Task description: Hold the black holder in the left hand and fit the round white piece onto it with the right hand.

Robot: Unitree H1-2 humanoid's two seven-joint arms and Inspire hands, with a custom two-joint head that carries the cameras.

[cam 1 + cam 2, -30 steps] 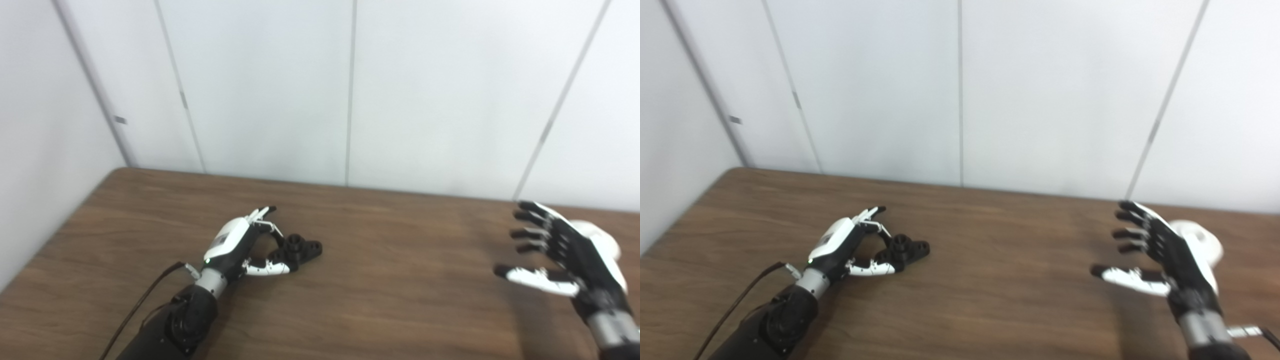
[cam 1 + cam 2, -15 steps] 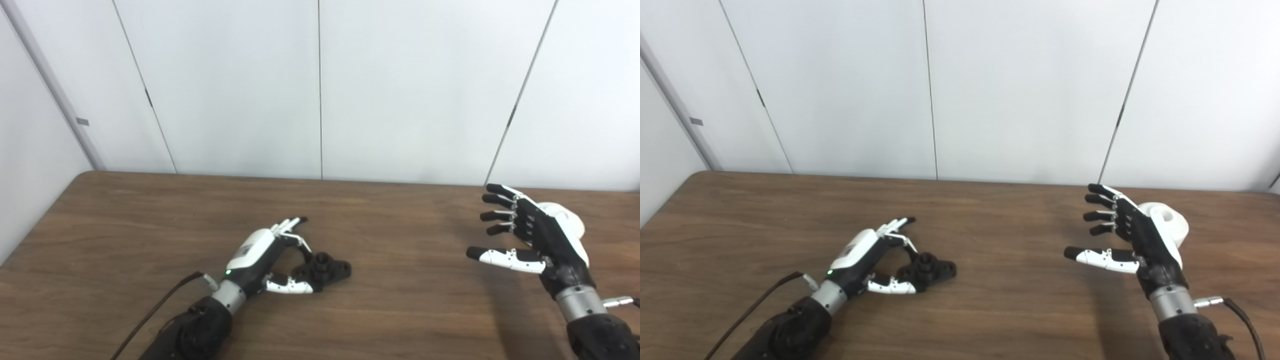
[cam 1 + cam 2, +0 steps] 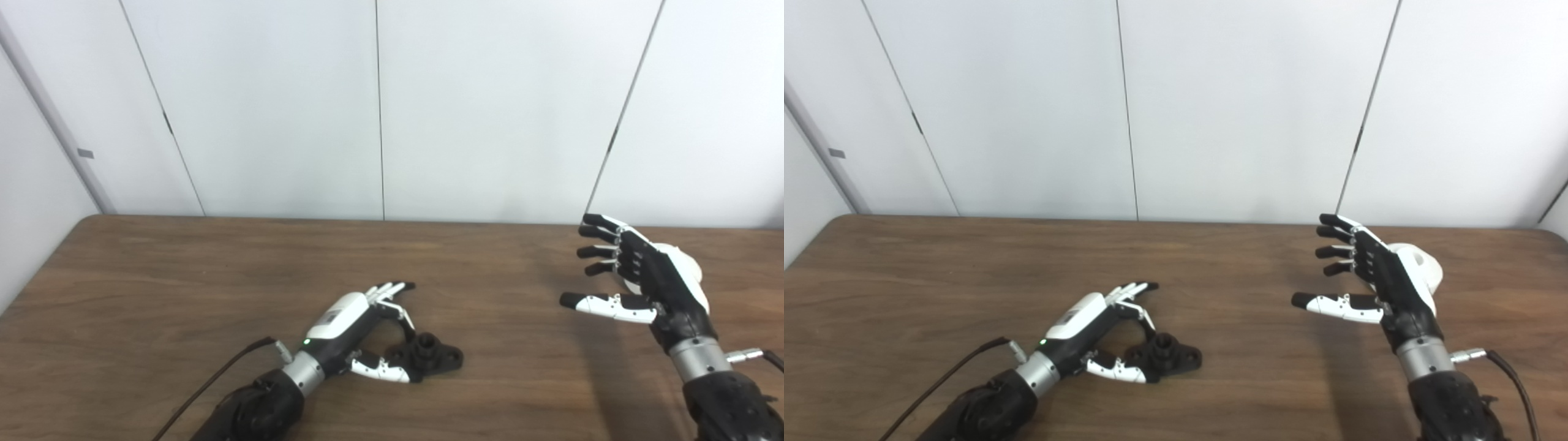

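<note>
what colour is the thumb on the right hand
White with a black tip; the right hand shows it best in the right eye view.

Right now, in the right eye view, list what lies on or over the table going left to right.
left hand → black holder → right hand → round white piece, partly hidden behind that hand.

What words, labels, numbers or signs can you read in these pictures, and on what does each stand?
None can be read.
The back of the left hand carries a small grey patch, too blurred to read.
The black holder, the round white piece and the right hand show no lettering.
</note>
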